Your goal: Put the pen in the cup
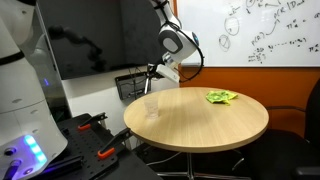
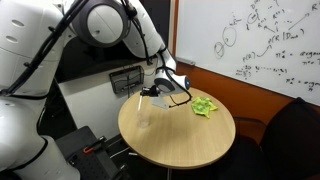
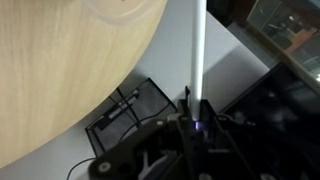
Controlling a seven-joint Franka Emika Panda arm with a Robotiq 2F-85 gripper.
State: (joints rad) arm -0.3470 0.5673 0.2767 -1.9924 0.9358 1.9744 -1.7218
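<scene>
We see one pen (image 3: 196, 50). In the wrist view it is a slim white rod clamped in the end effector (image 3: 196, 128), whose fingers are closed on its lower end. The pen's long axis runs almost straight up that picture, away from the end effector, and its far tip leaves the frame at the top. The pen lies just beside the curved rim of the round wooden surface (image 3: 60, 70) and does not cross it. Behind it we see a pale wall.

The wrist view shows part of the cup at its top edge. Both exterior views show one clear cup (image 1: 150, 108) (image 2: 146, 116), faint and upright, on the surface (image 1: 200, 125) (image 2: 185, 140) near the rim on the arm's side. In both exterior views the end effector (image 1: 158, 72) (image 2: 157, 90) hangs above that rim, higher than the cup and apart from it. In the second of them the pen points down from the end effector toward the surface.

One crumpled green item (image 1: 222, 97) (image 2: 205, 106) lies on the surface, well apart from the cup, and only the exterior views show it. One black wire basket (image 3: 125, 110) (image 1: 130, 85) (image 2: 125, 80) stands off the surface, behind the arm. In an exterior view we count two red-and-black tools (image 1: 92, 122) on the dark bench below.
</scene>
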